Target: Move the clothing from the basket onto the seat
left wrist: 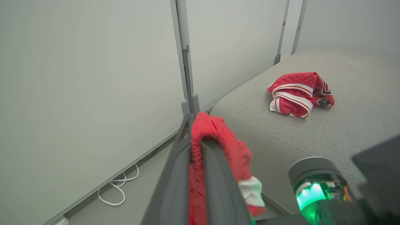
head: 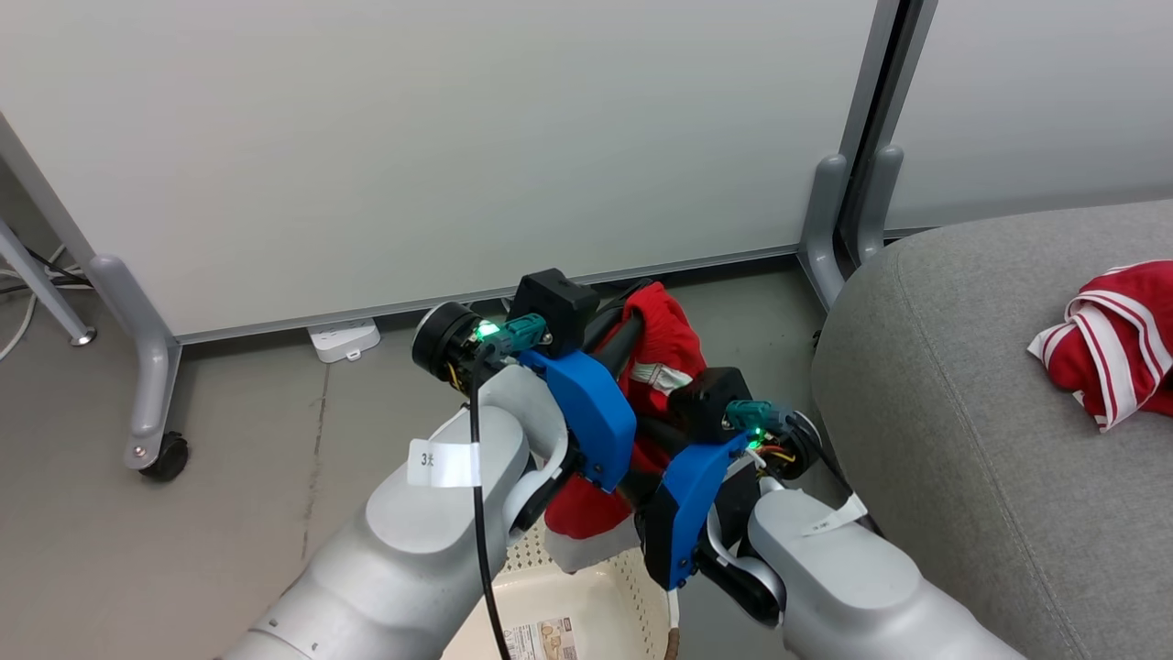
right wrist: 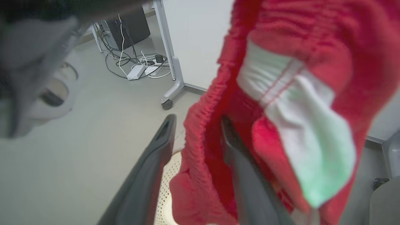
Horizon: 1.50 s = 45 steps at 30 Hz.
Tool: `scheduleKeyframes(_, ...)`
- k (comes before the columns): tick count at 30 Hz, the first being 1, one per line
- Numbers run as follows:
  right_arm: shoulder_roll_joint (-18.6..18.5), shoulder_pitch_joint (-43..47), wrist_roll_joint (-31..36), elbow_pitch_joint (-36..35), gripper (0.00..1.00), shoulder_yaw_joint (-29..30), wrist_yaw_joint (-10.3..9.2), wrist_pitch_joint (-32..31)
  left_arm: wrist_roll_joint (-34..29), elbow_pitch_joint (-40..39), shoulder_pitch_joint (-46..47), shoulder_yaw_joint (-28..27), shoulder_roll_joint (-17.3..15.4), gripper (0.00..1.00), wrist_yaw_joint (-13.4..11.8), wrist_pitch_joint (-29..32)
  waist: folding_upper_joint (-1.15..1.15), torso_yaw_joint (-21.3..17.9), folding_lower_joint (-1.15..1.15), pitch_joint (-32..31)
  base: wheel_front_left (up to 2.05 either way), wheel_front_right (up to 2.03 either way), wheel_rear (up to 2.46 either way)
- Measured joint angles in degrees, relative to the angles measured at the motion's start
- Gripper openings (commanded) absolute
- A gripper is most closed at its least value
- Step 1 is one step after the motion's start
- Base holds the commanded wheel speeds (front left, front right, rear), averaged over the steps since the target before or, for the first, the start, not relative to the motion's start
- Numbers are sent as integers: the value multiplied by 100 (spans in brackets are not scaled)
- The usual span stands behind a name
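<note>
One red garment [head: 664,339] with white trim hangs in the air above the cream basket [head: 623,596], whose perforated floor and wall peek out below my arms. My left gripper [left wrist: 195,122] is shut on its gathered band, and the cloth [left wrist: 231,150] drapes over the fingertips. My right gripper [right wrist: 197,120] sits just below and to the right; its fingers [right wrist: 162,140] stand apart with the red cloth [right wrist: 281,62] hanging between them and a gap on one side. The other red garment [left wrist: 300,93], with white stripes and black lettering, lies crumpled on the grey seat [left wrist: 343,131].
White partition panels on grey wheeled feet [head: 165,456] stand behind the basket and beside the seat [head: 962,412]. A white power strip [head: 344,339] lies at the panel's base, and cables [right wrist: 137,65] trail on the grey floor farther off.
</note>
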<state>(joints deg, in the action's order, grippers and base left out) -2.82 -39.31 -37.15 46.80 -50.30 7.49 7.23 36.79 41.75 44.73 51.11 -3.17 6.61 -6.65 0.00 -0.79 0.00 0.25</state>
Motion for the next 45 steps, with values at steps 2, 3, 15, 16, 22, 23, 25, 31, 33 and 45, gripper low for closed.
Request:
scheduleKeyframes(2,-2,-96,-104,86,0,-75,0,64,7,-7,0,21,2,0,0,-1,0,-3,0,0,0,0,0)
scheduleKeyframes(3,1,-172,-178,172,0,-149,0,125,13,-8,0,44,5,0,0,-7,0,-10,0,-1,0,0,0)
scheduleKeyframes(15,0,-283,-489,515,0,-487,0,330,97,57,0,64,-13,0,-18,-59,0,-112,0,-51,0,0,0)
scheduleKeyframes(16,0,-289,-498,535,0,-508,0,347,100,66,0,64,-20,0,-19,-60,0,-122,0,-55,0,0,0)
scheduleKeyframes(22,-1,-344,-602,609,0,-631,0,404,111,82,0,66,-38,0,-52,-78,0,-152,0,-57,0,0,0)
scheduleKeyframes(23,0,-345,-630,617,0,-652,0,415,114,83,0,69,-38,0,-52,-85,0,-151,0,-55,0,0,0)
scheduleKeyframes(25,0,-349,-650,627,0,-681,0,425,116,89,0,77,-45,0,-52,-101,0,-151,0,-51,0,0,0)
scheduleKeyframes(31,0,-372,-761,672,0,-757,0,472,149,107,0,86,-63,0,-57,-102,0,-153,0,-43,0,0,0)
scheduleKeyframes(33,0,-391,-791,695,0,-783,0,493,159,109,0,88,-68,0,-57,-102,0,-154,0,-47,0,0,0)
scheduleKeyframes(45,0,-422,-894,764,0,-928,0,553,252,146,0,98,-80,14,-76,-111,0,-159,0,-57,0,0,0)
